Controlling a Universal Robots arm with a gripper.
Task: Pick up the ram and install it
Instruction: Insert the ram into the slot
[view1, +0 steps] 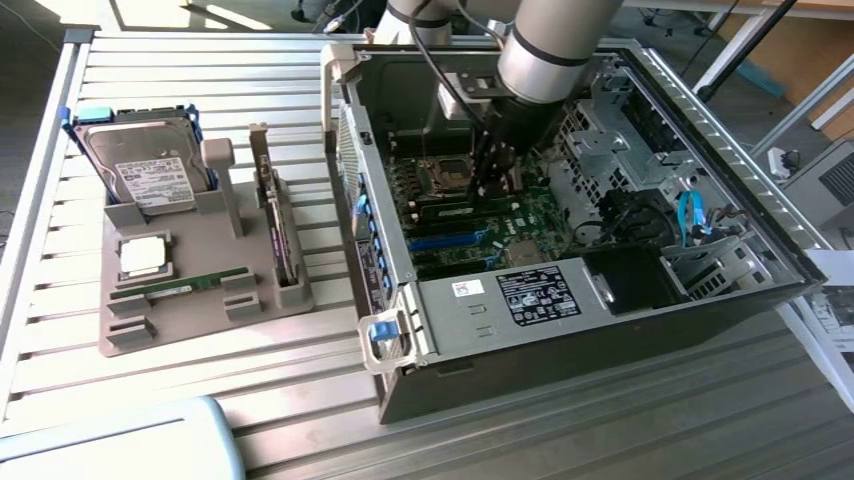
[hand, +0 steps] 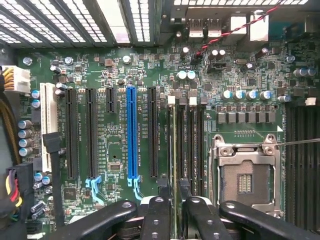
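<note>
My gripper (view1: 487, 190) reaches down into the open computer case (view1: 561, 300), just over the memory slots beside the processor socket (hand: 245, 175). In the wrist view a ram stick (hand: 174, 145) stands edge-on in one of those slots, running straight between my two black fingers (hand: 161, 200). The fingers stand a little apart on either side of the stick, so the gripper (hand: 173, 192) is open, and I cannot tell whether they touch it. A second, identical green ram stick (view1: 180, 288) stands on its long edge in the grey holder (view1: 200, 310) outside the case, at the exterior view's left.
The holder also carries a hard drive (view1: 147, 165), a silver-white processor chip (view1: 144, 255) and an upright dark expansion card (view1: 276, 240). Inside the case, a blue expansion slot (hand: 131, 135) and black slots lie beside the memory slots. Blue cables (view1: 690, 215) and drive cages fill the exterior view's right.
</note>
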